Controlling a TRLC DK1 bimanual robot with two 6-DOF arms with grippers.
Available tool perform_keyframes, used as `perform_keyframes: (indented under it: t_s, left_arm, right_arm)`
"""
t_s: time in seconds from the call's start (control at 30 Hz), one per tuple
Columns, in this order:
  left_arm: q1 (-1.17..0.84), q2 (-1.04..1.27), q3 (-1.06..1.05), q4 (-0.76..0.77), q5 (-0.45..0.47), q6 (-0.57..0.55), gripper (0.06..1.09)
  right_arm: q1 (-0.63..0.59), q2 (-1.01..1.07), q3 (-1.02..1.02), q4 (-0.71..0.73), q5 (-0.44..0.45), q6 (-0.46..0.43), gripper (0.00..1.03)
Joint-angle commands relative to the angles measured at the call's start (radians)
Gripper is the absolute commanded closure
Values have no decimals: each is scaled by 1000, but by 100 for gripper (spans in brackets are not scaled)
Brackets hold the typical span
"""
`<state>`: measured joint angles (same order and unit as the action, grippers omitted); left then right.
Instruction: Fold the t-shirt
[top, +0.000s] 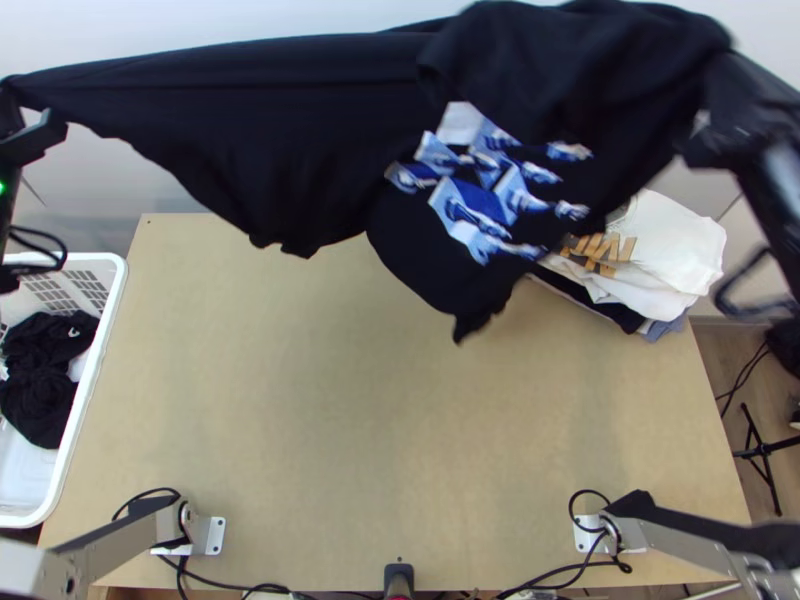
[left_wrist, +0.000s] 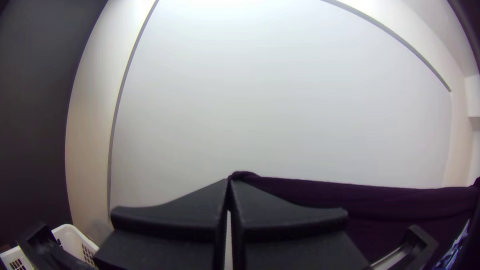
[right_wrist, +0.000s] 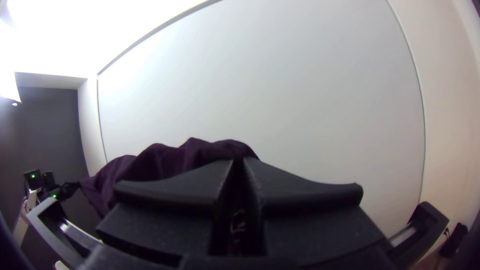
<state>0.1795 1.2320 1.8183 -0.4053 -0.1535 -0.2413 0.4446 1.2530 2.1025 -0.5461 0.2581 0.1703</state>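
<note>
A black t-shirt (top: 300, 130) with a blue and white print hangs in the air over the table's far part, stretched between both arms, its lower edge loose and uneven. At the upper left, my left gripper (top: 22, 135) holds one end; in the left wrist view the left gripper (left_wrist: 229, 187) is shut on a corner of the cloth. My right gripper (top: 722, 95) is at the upper right, at the bunched other end. Dark folds rise behind the tips of the right gripper (right_wrist: 239, 167) in the right wrist view, pinched between its shut fingers.
The wooden table (top: 400, 430) lies below the shirt. A stack of folded clothes, a white one (top: 670, 250) on top, rests at its far right. A white basket (top: 110, 330) with dark clothes stands at the left edge. Cables run along the near edge.
</note>
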Motion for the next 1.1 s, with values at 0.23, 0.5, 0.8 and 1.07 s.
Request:
perform_keyframes:
  t_s: [0.23,0.5,0.8,1.07]
  left_arm:
    - [25,-312,-165,99,-15,13,105]
    - [-106,-262,-151,-75,0,-10,105]
    - [-118,-89,-251,-340,198,-15,105]
    - [-110,-81,-444,-362,262,-19,105]
  right_arm:
    - [0,-429,-309,271,-76,-132,100]
    - [71,-374,-380,221,-83,-77,100]
    - [66,-222,-582,146,-88,54,100]
    - [49,-204,-783,101,-188,334,100]
